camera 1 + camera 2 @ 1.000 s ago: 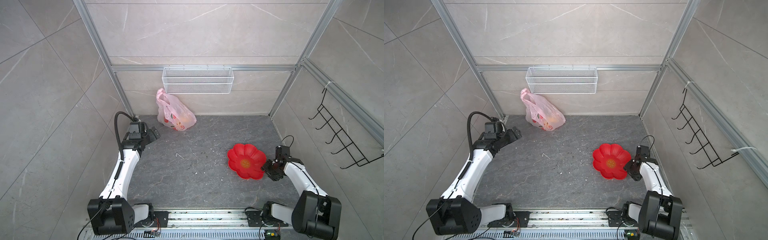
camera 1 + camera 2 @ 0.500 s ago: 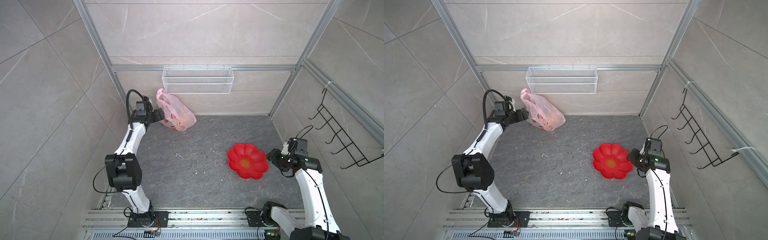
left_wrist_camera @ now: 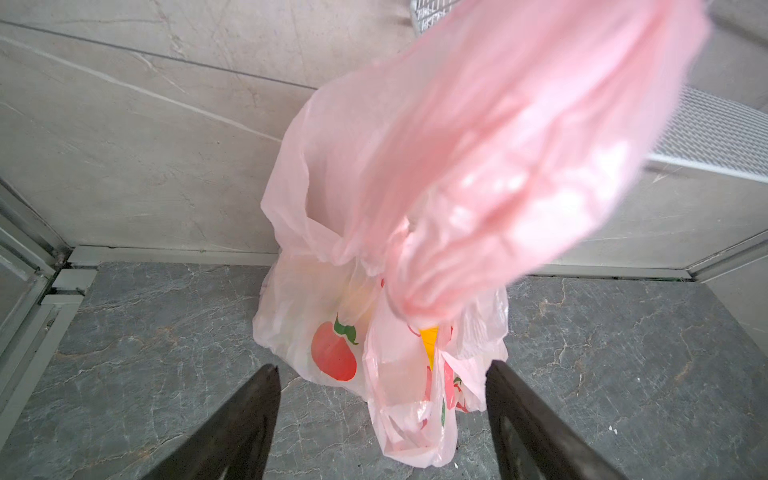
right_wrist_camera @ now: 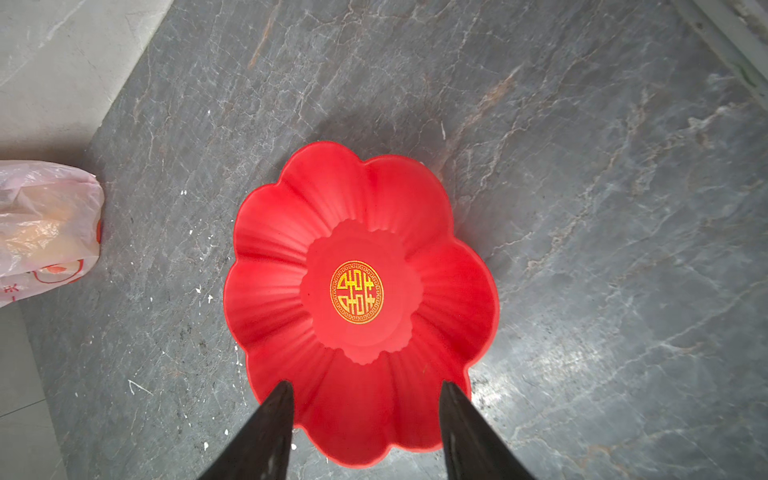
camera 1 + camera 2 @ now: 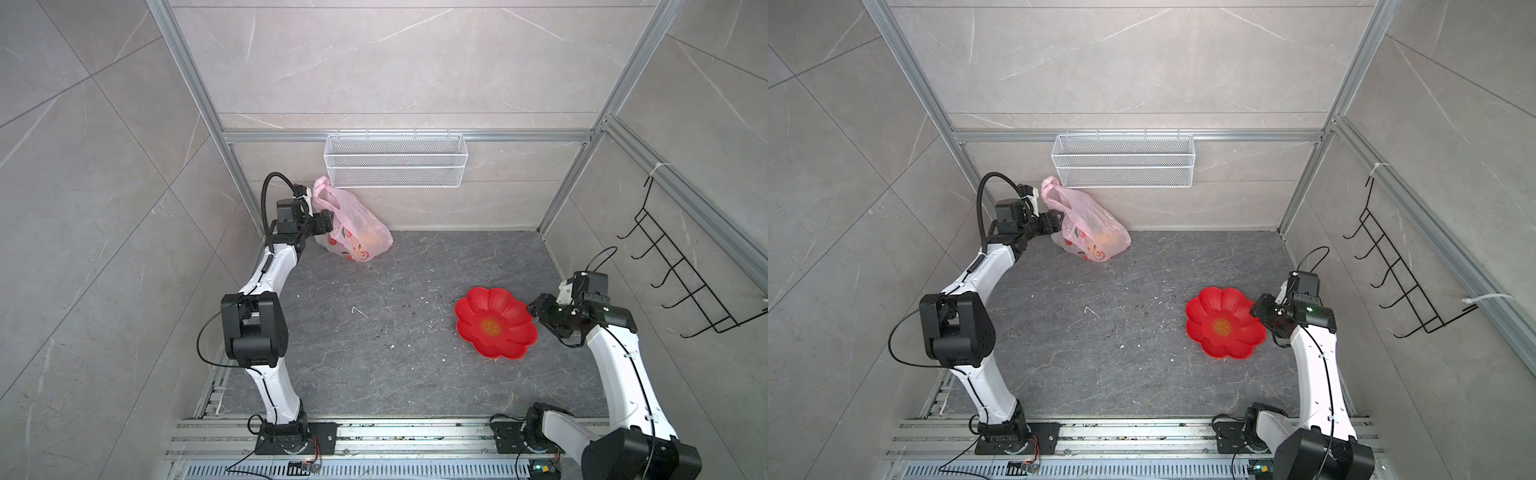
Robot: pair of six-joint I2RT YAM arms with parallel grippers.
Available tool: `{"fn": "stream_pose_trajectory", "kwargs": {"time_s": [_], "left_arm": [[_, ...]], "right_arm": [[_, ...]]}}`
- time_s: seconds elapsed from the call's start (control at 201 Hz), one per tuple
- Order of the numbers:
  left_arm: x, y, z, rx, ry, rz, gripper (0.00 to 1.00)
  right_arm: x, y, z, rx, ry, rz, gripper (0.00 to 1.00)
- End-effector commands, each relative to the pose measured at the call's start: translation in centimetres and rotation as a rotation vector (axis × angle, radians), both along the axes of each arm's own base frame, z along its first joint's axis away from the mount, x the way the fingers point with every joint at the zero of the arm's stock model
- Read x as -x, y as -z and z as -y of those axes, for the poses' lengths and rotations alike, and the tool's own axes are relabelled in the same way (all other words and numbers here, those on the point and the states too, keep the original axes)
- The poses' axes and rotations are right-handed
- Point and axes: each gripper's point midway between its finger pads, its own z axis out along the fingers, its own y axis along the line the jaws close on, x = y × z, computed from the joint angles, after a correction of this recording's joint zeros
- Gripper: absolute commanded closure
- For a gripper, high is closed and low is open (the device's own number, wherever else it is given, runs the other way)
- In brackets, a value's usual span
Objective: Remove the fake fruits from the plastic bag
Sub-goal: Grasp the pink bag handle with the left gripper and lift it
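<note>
The surface was dark grey veined stone flecked with white crumbs, boxed in by pale marbled tile walls and aluminium framing. A white wire mesh basket hung on the back rail, and a black wire hook rack on the right wall. The plastic bag stood in the far left corner against the back wall: thin, pale pink and crinkled, with red fruit printed on it and one loop handle sticking up. The fake fruits showed only as orange-yellow blurs inside. The left hand sat at the bag's left side, jaws wide apart, gripping nothing. The right hand hovered at the rim of the red flower-shaped plate, fingers parted, empty
</note>
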Motion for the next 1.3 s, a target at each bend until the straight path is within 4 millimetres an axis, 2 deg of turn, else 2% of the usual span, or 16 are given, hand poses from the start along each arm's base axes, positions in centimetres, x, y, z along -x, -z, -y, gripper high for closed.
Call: {"fn": "stream_pose_trajectory", "kwargs": {"time_s": [0.0,0.289,0.473,0.652,0.856,0.996,1.165,1.299], "left_arm": [[0.7,-6.5,0.3,-0.029,0.036,0.182,0.21],[0.9,-9.0,0.1,-0.068,0.034,0.251,0.20],[0.3,-10.7,0.4,-0.063,0.051,0.293,0.25],[-1.2,-11.0,0.9,-0.067,0.081,0.301,0.38],[-2.1,-10.7,1.4,-0.050,0.107,0.285,0.67],[-1.9,-10.2,1.5,-0.054,0.116,0.272,0.72],[-1.3,-9.9,1.6,-0.051,0.120,0.259,0.88],[0.2,-10.8,1.9,-0.036,0.123,0.262,0.96]], "right_arm": [[-0.5,0.0,-0.1,-0.003,-0.016,0.015,0.41],[-0.5,0.2,-0.2,-0.012,-0.015,0.016,0.41],[-0.6,0.5,-0.4,-0.026,-0.015,0.013,0.41],[-0.8,0.2,-0.5,-0.035,-0.019,0.020,0.41],[-0.8,-0.1,-0.5,-0.036,-0.010,0.035,0.41],[-0.9,0.0,-0.5,-0.035,-0.011,0.035,0.41],[-1.3,0.0,-0.5,-0.046,-0.013,0.041,0.42],[-1.7,0.0,-0.7,-0.057,-0.020,0.050,0.42]]}}
